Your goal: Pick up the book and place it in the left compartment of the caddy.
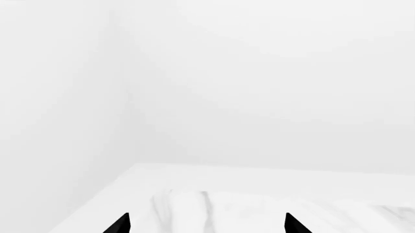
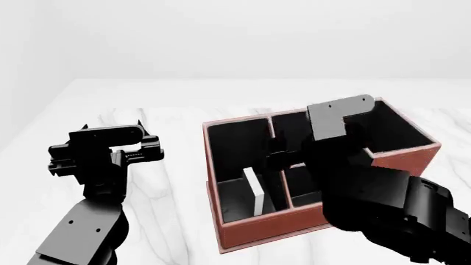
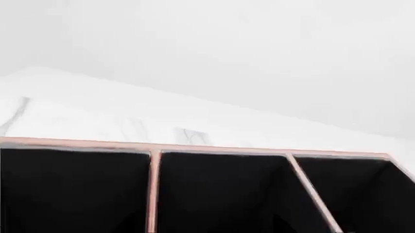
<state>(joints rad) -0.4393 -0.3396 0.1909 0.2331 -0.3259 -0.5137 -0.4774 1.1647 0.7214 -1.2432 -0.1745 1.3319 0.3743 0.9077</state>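
Observation:
The reddish-brown caddy (image 2: 254,234) with black lining stands on the white marble table. The book (image 2: 257,193) stands upright on edge, white page edges showing, in the near part of the long left compartment (image 2: 229,144), against the divider. My right gripper (image 2: 285,161) hangs over the caddy's middle dividers, just right of the book and apart from it. Its fingers look spread and hold nothing. The right wrist view shows the caddy's rim and black slots, with the white marble table and white wall beyond. My left gripper (image 2: 147,144) is open and empty left of the caddy; its fingertips (image 1: 120,224) show over marble.
The marble table (image 2: 169,182) ends at a far edge (image 1: 259,170) with white walls behind. The caddy's tall-walled right slot (image 2: 394,135) lies beyond my right arm. My right forearm (image 2: 390,204) covers the caddy's near right corner.

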